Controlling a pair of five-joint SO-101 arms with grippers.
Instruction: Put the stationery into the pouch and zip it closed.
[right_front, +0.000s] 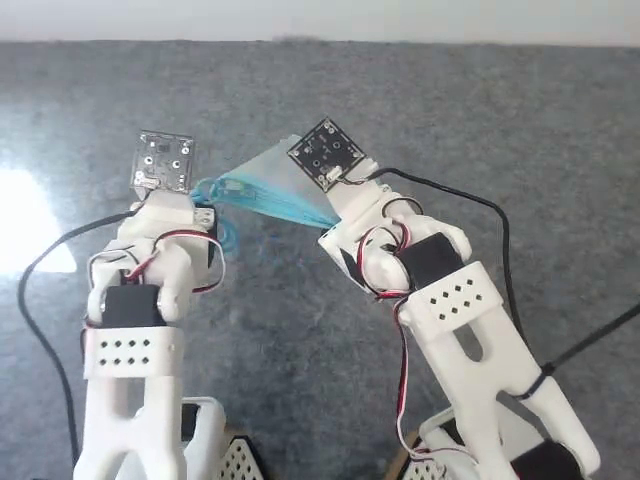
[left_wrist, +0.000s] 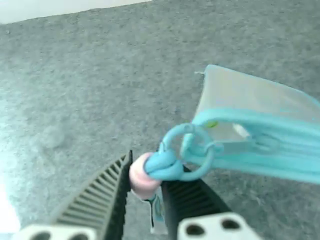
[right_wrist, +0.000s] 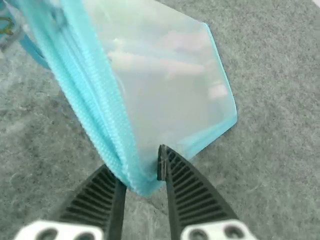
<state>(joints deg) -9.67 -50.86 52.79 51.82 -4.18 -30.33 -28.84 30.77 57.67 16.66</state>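
1. This looks like a robotics lab or a hobby bench, though little of the room shows.
2. The white left arm (right_front: 130, 330) and right arm (right_front: 470, 320) have bare wiring (right_front: 402, 345) and loose black cables (right_front: 503, 240), and stand on a grey speckled tabletop (right_front: 290, 340).

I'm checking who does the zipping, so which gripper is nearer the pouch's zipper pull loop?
Left. The left gripper is shut on the zipper pull loop itself; the right gripper clamps the pouch at its opposite end, away from the loop.
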